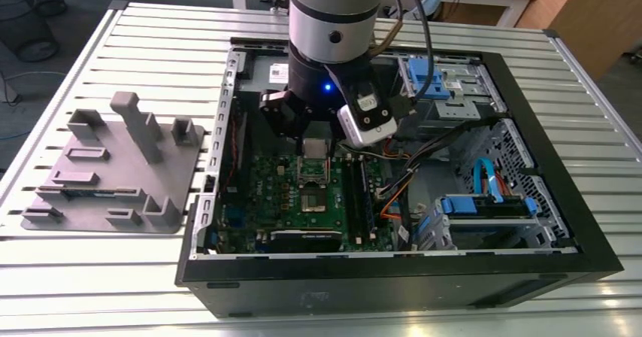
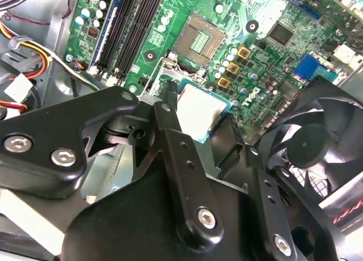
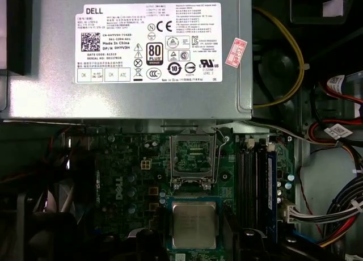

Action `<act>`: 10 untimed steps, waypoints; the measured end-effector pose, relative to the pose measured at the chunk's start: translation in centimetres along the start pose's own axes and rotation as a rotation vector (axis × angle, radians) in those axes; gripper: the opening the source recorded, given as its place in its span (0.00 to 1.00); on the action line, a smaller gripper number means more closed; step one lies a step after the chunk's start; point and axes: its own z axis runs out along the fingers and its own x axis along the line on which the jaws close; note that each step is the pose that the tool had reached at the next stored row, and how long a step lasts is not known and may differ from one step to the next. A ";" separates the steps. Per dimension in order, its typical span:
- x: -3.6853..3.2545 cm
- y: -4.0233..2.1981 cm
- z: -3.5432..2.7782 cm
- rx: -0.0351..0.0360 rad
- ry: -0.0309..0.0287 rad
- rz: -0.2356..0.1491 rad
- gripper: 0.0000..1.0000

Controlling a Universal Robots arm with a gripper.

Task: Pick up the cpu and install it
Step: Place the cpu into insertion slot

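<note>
One arm point(image 1: 334, 21) down inside the open computer case point(image 1: 401, 277), case flat on a slatted metal table point(image 1: 120, 277). Hand point(image 1: 314, 146) closed on the cpu point(image 1: 315, 149), black fingers point(image 2: 173, 139) pinching two opposite edges, silver top facing up. Not seated yet: held clear above the green motherboard point(image 1: 291, 201), short of the socket point(image 3: 193, 158). Caught in the first wrist view covering the socket from view, with the open metal bracket beside it on the grey power supply's side, square to the socket's frame. In the second wrist view: socket open, contacts bare, cpu hanging near its edge with a metal bracket point(image 2: 173, 67) between the two. Whether directly over the socket or a touch off it, cannot tell. Memory slots point(image 3: 255, 176) running along one flank of the socket; round black fan point(image 2: 317, 142) out on the opposite flank, farther off. Beyond the memory slots from the socket, toward the exterior view's right, a tangle of orange and red cables point(image 1: 393, 195) and blue drive brackets point(image 1: 486, 205). Well apart from the socket, outside the case toward the exterior view's left, a grey plate point(image 1: 105, 171) of plastic blocks lying flat on the table. Blue light point(image 1: 327, 89) glowing on the arm's wrist, high above the socket. White box point(image 1: 366, 120) bolted to the arm beside it.
</note>
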 end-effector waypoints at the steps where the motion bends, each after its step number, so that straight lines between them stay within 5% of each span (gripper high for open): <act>1: 0.00 -0.03 0.01 0.0000 0.0000 0.000 0.47; 10: 0.00 -0.11 0.22 0.0004 0.0001 0.000 0.47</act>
